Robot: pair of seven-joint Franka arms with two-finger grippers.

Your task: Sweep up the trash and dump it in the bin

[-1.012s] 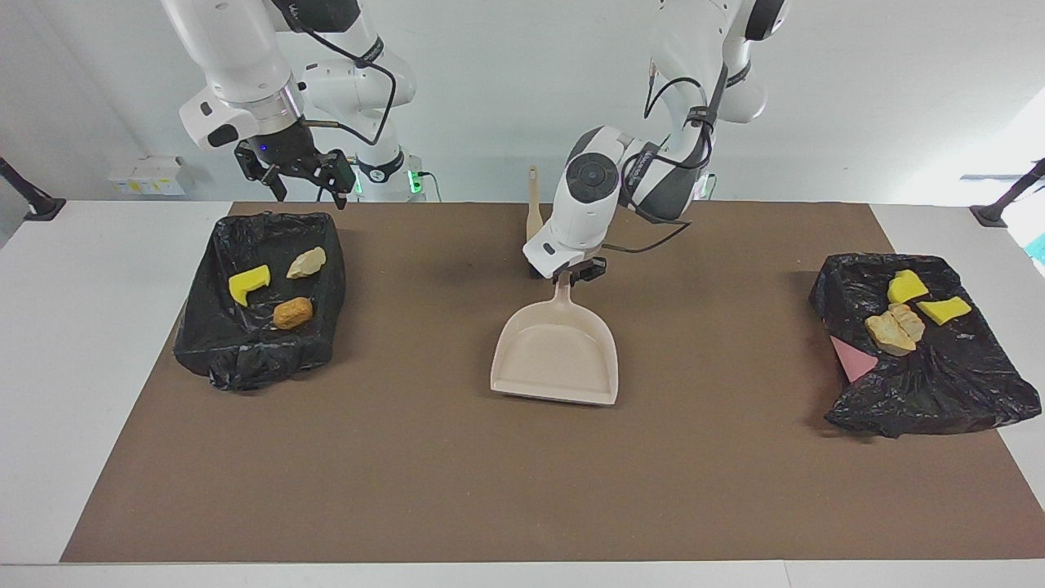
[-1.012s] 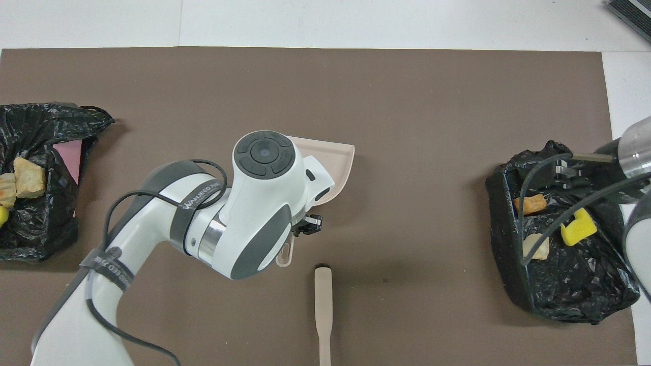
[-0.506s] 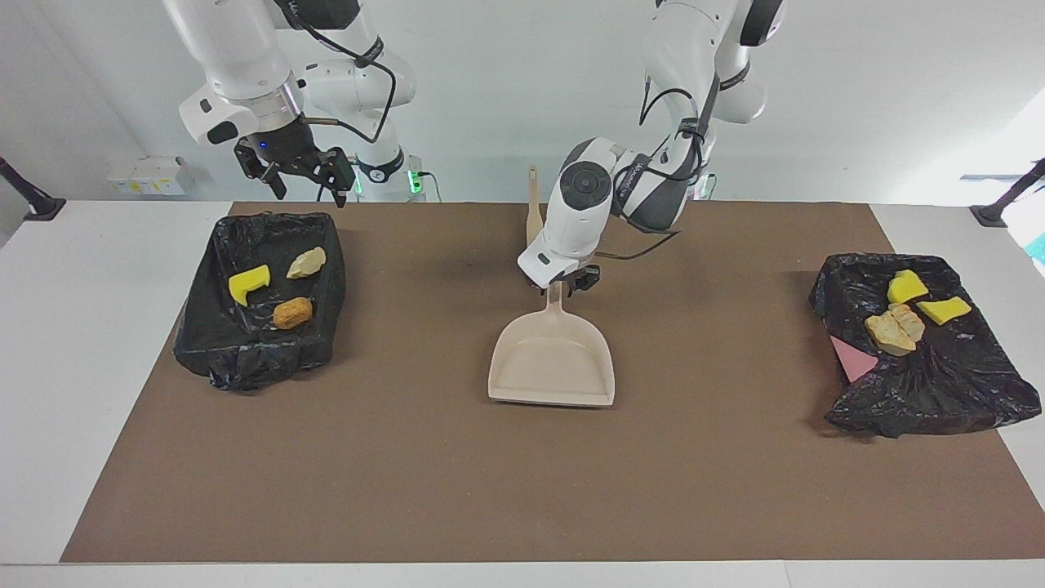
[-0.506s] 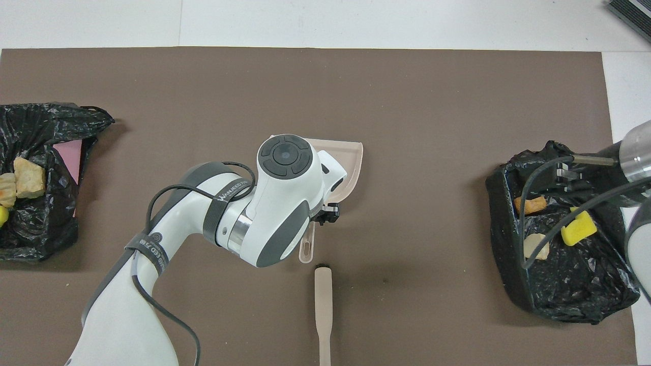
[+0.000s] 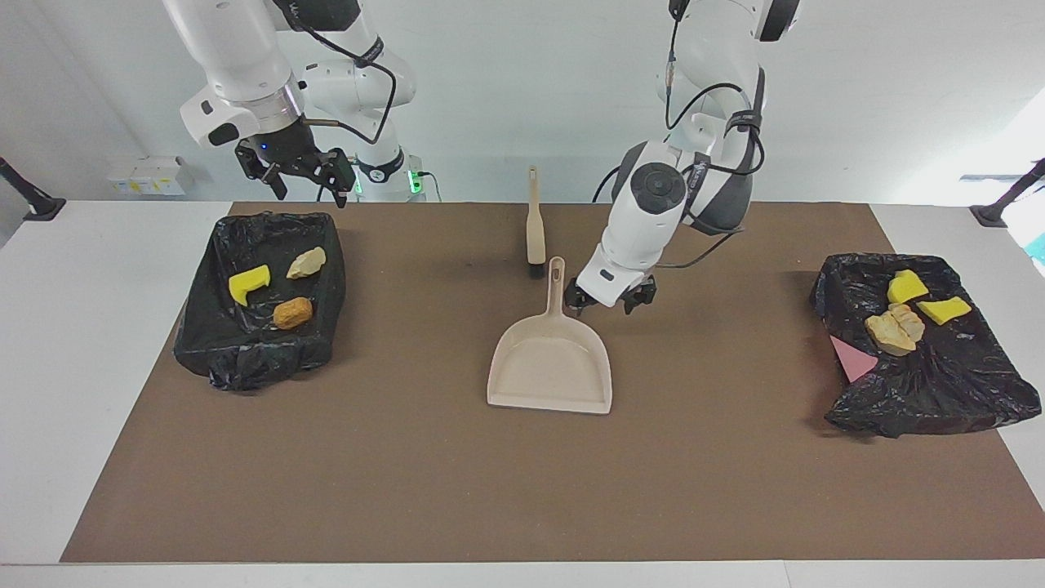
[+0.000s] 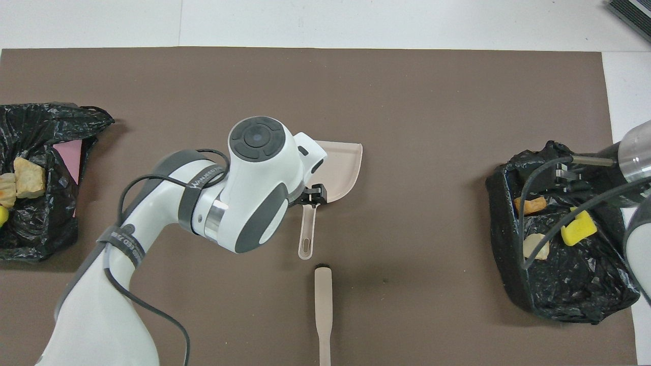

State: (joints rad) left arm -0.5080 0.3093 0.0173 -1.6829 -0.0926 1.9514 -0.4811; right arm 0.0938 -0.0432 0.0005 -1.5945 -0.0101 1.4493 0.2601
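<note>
Released the dustpan (image 5: 551,359) onto the surface, left claw (image 5: 608,300) now wide open, empty, just beside its handle; right claw (image 5: 298,175) open over one bin (image 5: 326,327); trash (image 5: 292,313) all binned already.

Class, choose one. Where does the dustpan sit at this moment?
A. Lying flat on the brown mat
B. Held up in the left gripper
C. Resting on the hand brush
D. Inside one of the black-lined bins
A: the dustpan lies flat on the brown mat, with the open left gripper beside its handle, not gripping it.
</note>
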